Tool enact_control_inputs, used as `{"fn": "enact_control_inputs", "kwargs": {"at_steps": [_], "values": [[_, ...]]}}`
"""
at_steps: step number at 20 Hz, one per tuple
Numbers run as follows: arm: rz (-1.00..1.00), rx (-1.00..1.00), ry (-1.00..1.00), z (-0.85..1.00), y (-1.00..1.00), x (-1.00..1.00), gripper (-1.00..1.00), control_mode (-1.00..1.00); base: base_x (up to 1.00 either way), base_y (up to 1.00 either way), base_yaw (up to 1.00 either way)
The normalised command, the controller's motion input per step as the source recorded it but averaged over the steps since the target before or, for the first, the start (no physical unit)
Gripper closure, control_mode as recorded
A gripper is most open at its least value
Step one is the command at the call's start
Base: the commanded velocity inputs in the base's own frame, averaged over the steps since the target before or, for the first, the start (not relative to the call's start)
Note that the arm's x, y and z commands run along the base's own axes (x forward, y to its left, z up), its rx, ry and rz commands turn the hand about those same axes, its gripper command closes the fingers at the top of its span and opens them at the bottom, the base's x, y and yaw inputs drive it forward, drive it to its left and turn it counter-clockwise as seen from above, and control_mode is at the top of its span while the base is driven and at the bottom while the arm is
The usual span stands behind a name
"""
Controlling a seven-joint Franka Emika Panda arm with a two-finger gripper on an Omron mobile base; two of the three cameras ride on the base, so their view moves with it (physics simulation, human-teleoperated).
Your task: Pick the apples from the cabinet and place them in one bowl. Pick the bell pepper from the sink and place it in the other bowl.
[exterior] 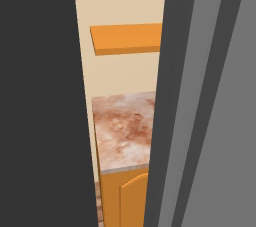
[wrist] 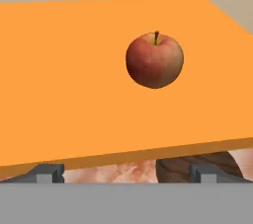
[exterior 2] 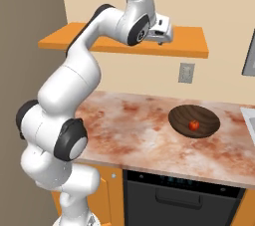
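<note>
Above the marbled countertop [exterior 2: 139, 125], I have the gripper [exterior 2: 160, 39] raised level with the orange cabinet [exterior 2: 191, 46], its fingertips [wrist: 48, 173] spread wide with nothing between them. On the hand view an apple [wrist: 154, 60] sits upright on the cabinet's flat top, well beyond the fingertips and slightly right of centre. To the right on the countertop a dark brown bowl [exterior 2: 179, 115] holds a second apple [exterior 2: 194, 125], and beneath the counter edge sits a black dishwasher [exterior 2: 179, 197].

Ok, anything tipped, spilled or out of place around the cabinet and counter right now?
Nothing stands out. One apple sits upright on the cabinet, another lies in the dark bowl on the counter; the gripper is open.
</note>
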Motion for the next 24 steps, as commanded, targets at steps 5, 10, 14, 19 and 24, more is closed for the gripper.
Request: {"fn": "enact_control_inputs", "kwargs": {"at_steps": [5, 10, 14, 19, 24], "values": [[-0.04, 0.00, 0.01, 0.00, -0.12, 0.17, -1.00, -1.00, 0.00, 0.00, 0.00], [-0.04, 0.00, 0.00, 0.00, -0.14, 0.14, -1.00, -1.00, 0.00, 0.00, 0.00], [-0.03, 0.00, 0.00, 0.00, -0.11, 0.14, -1.00, -1.00, 0.00, 0.00, 0.00], [-0.02, 0.00, 0.00, 0.00, -0.04, 0.16, -1.00, -1.00, 0.00, 0.00, 0.00], [-0.02, 0.00, 0.00, 0.00, -0.03, 0.16, -1.00, -1.00, 0.00, 0.00, 0.00]]}}
